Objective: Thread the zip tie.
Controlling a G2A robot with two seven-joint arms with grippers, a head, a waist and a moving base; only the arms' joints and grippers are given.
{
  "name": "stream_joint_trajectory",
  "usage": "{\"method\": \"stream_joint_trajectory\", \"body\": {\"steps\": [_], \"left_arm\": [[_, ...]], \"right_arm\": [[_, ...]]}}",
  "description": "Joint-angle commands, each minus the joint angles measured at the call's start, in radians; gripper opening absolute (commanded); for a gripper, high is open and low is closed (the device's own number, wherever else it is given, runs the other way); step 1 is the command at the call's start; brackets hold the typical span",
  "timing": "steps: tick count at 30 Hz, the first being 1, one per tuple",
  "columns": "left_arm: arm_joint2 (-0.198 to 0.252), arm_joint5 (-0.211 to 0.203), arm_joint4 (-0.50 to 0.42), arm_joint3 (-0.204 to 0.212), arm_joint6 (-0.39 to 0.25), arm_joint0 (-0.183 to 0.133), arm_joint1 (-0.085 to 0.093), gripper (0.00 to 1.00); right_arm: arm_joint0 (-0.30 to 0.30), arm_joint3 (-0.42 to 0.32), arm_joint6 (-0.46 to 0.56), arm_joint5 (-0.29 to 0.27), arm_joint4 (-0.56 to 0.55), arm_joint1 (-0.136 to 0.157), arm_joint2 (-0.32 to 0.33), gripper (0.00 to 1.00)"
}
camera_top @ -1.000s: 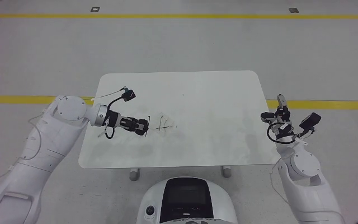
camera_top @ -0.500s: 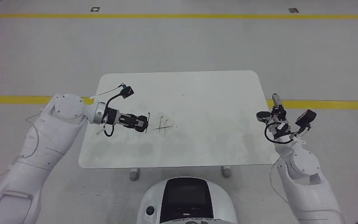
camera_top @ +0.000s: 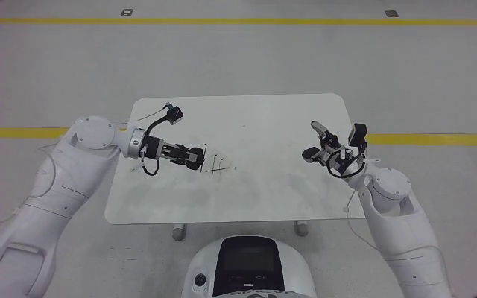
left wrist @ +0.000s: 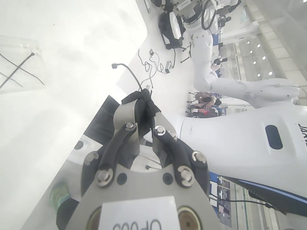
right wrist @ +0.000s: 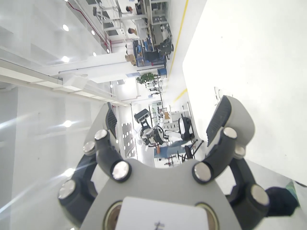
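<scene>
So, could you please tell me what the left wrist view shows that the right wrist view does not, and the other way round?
Left wrist view: the left claw is shut on a black zip tie, whose head end curves out past the fingertips. Farther off, loose zip ties lie crossed on the tabletop.
Right wrist view: the right claw is open, with nothing between its fingers.
Both: the white table.

Smooth matt table [camera_top: 283, 134], plastic zip tie [left wrist: 114, 66]
</scene>
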Motion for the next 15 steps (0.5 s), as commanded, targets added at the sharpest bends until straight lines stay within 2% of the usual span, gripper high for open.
{"method": "stream_joint_trajectory", "body": {"steps": [1, 7, 9, 11, 15], "left_arm": [[0.01, 0.0, 0.002, 0.004, 0.0, -0.008, -0.001, 0.0], [0.01, 0.0, 0.002, 0.004, 0.0, -0.008, -0.001, 0.0], [0.014, 0.0, 0.021, -0.005, 0.033, 0.0, -0.002, 0.0], [0.025, 0.0, 0.018, -0.029, 0.02, 0.001, -0.007, 0.0], [0.024, 0.0, 0.081, -0.057, 0.013, -0.01, -0.019, 0.0]], "right_arm": [[-0.002, 0.0, -0.001, -0.001, 0.0, 0.0, 0.001, 1.0], [-0.002, 0.0, -0.001, -0.001, 0.0, 0.0, 0.001, 1.0], [-0.005, 0.003, 0.012, 0.005, 0.018, -0.001, -0.004, 1.0], [0.01, 0.035, 0.092, 0.052, 0.101, -0.002, -0.013, 1.0], [0.079, 0.145, 0.207, 0.054, 0.157, -0.002, -0.086, 1.0]]}}
